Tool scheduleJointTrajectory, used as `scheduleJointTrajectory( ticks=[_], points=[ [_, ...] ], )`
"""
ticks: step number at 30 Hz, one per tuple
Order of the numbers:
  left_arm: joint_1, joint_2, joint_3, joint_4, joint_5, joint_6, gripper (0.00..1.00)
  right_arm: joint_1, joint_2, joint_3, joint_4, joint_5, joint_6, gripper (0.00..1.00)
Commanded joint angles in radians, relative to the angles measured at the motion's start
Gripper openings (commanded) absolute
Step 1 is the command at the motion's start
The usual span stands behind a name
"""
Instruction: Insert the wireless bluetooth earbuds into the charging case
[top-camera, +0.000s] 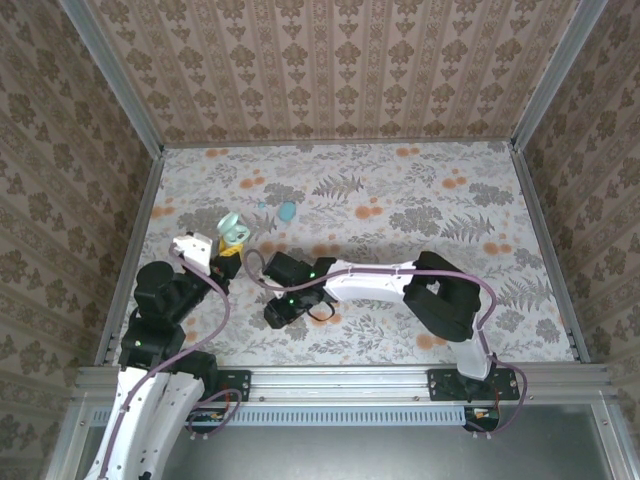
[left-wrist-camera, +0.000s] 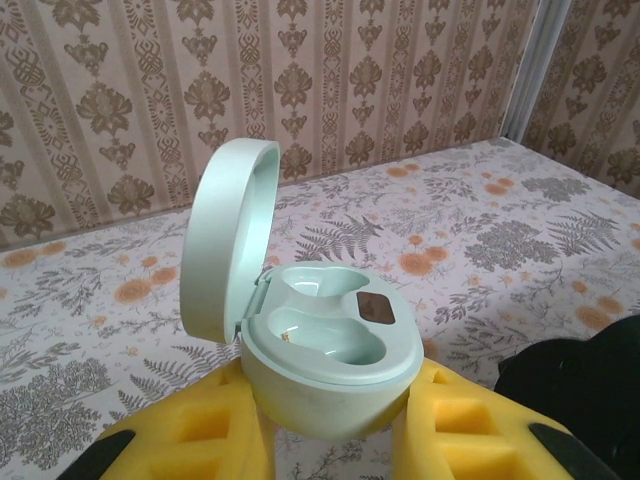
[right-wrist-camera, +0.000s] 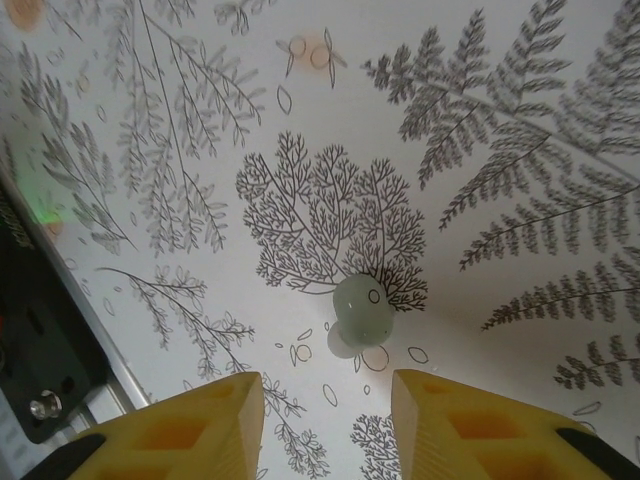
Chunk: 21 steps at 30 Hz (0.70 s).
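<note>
Walls papered in a brown damask pattern (left-wrist-camera: 400, 80) close off three sides of the surface (right-wrist-camera: 500, 100), which carries a pale cloth printed with grey ferns and orange blossoms.

Left pincer (left-wrist-camera: 335, 430): closed on the charging case (left-wrist-camera: 330, 350), a mint-green oval body clamped low down between the two yellow fingers (left-wrist-camera: 190, 440). The case sits upright in the grip, clear of the cloth. Its lid (left-wrist-camera: 225, 240) is hinged back and stands up at the left of the pincer. Both moulded wells face up. A small dark rectangular patch (left-wrist-camera: 375, 308) lies on the inner face; whether it bears any writing cannot be told. No brand or label on the shell can be read.

Right pincer (right-wrist-camera: 325, 400): open, its yellow fingers apart with bare cloth between them. One earbud (right-wrist-camera: 362, 310), a tiny pale rounded piece, lies on the surface just ahead of the fingertips, slightly nearer the right one and touching neither.

From above, a teal-blue oval pebble (top-camera: 288, 211) lies on the cloth beyond the left pincer (top-camera: 228, 250), to its right, and well apart from the right pincer (top-camera: 280, 310)
</note>
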Motion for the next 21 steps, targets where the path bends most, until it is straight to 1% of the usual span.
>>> scheduleJointTrajectory(
  ticks=[1,8,21],
  points=[
    [0.005,-0.016,0.044,-0.011,-0.012,0.014,0.11,0.011,0.031,0.044,-0.073,0.030,-0.046,0.40],
    [0.006,-0.030,0.041,-0.024,-0.017,0.013,0.10,0.013,0.068,0.101,-0.123,0.038,-0.093,0.43],
    [0.005,-0.033,0.035,-0.027,-0.015,0.015,0.10,0.012,0.139,0.185,-0.196,0.021,-0.147,0.46]
  ],
)
